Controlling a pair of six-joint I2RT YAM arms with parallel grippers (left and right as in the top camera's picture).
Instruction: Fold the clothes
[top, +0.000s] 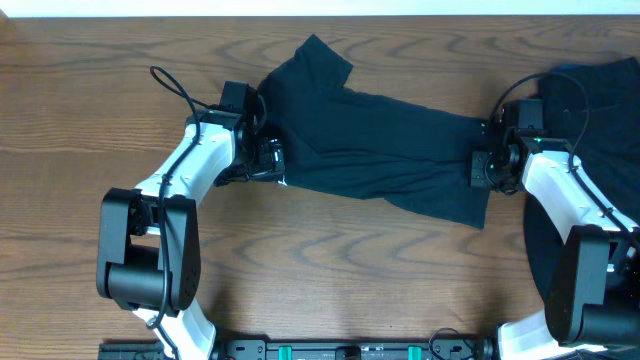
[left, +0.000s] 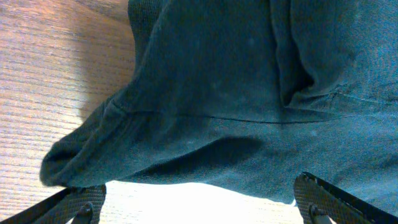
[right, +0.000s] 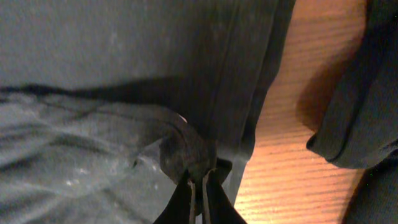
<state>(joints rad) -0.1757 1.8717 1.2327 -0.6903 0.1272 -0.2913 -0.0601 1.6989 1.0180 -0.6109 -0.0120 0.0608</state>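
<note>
Dark T-shirt (top: 380, 140) stretched across the wooden table (top: 330, 260) between both arms.
The right gripper (right: 198, 183) pinches a fold at its right edge; the left gripper (top: 268, 158), fingers spread apart, rests at its other end.

We see a left arm (top: 190, 160) and right arm (top: 565, 190) with smooth white link shells, bulky black joint housings, a thin black cable (top: 172, 84) looping at each wrist, and dark textured fingers (left: 324, 196).
</note>
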